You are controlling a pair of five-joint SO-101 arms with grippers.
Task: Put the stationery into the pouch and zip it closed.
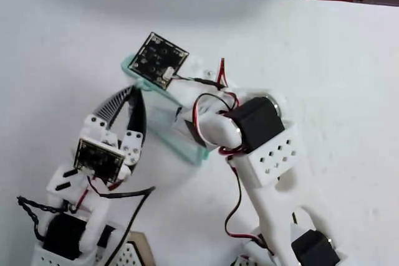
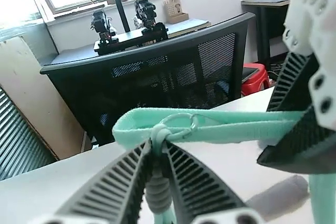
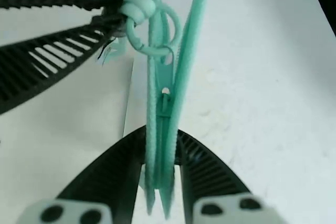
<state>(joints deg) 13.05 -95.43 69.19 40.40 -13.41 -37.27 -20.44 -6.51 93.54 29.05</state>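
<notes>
We see the white surface (image 1: 324,42) carrying the mint pouch (image 1: 165,126) just off centre toward 9 o'clock, between an arm entering from 7 o'clock and another from 5 o'clock. The right claw (image 3: 160,140) is clamped on the pouch's zip end, and the left claw (image 2: 157,148) is clenched on the pull cord (image 3: 137,9). We judge the zip partly run: the bands meet between the right claw and the slider (image 3: 165,100) and part beyond it. We cannot tell whether stationery is inside.
</notes>
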